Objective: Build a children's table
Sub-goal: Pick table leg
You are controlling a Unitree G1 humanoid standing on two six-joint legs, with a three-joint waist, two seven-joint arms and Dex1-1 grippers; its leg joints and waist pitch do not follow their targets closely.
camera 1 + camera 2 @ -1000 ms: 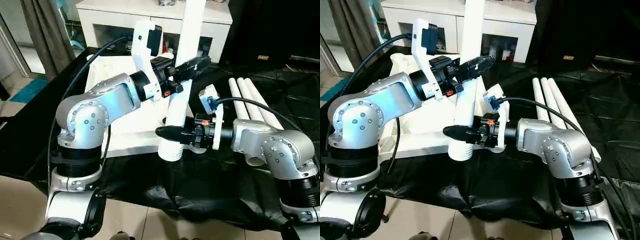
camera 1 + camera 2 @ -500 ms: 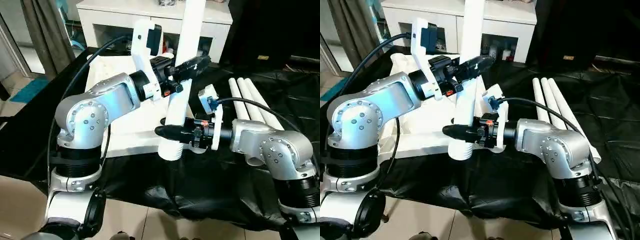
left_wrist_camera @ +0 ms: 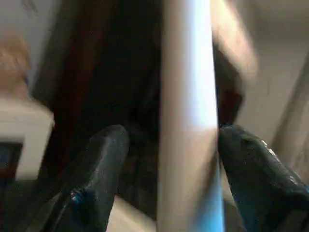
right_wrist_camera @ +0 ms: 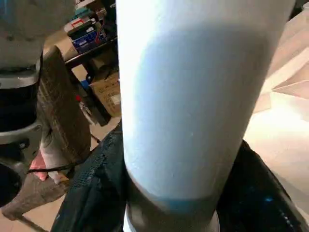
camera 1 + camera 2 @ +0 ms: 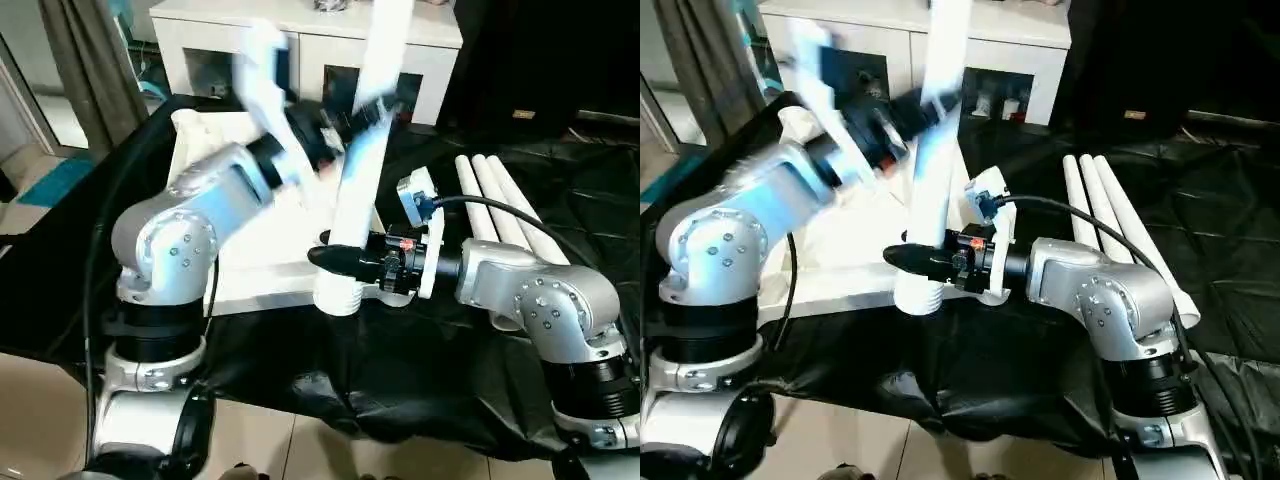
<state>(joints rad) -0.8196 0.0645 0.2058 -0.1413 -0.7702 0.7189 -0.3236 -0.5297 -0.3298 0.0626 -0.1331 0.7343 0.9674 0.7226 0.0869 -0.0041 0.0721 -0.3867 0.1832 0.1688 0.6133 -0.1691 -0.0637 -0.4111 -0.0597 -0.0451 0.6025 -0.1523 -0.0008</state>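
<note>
One white tube leg [image 5: 362, 150] of the children's table stands nearly upright, its flared ribbed end [image 5: 337, 298] at the front edge of the white table top [image 5: 250, 275]. My right gripper [image 5: 335, 262] is shut on the leg just above that end, and its fingers hug the tube [image 4: 183, 96] in the right wrist view. My left gripper [image 5: 372, 105] is higher up the leg, blurred by motion. In the left wrist view its two fingers [image 3: 99, 169] stand open on either side of the tube [image 3: 188, 111]. Three more legs [image 5: 500, 200] lie side by side to the right.
A black sheet [image 5: 400, 370] covers the work surface under the table top and legs. A white cabinet [image 5: 300, 35] stands close behind. A curtain [image 5: 85, 60] hangs at the far left, and tiled floor [image 5: 40, 400] lies in front.
My left gripper has opened off the leg, and the left arm is moving, smeared in the picture. The right gripper keeps its hold low on the leg, which stays upright.
</note>
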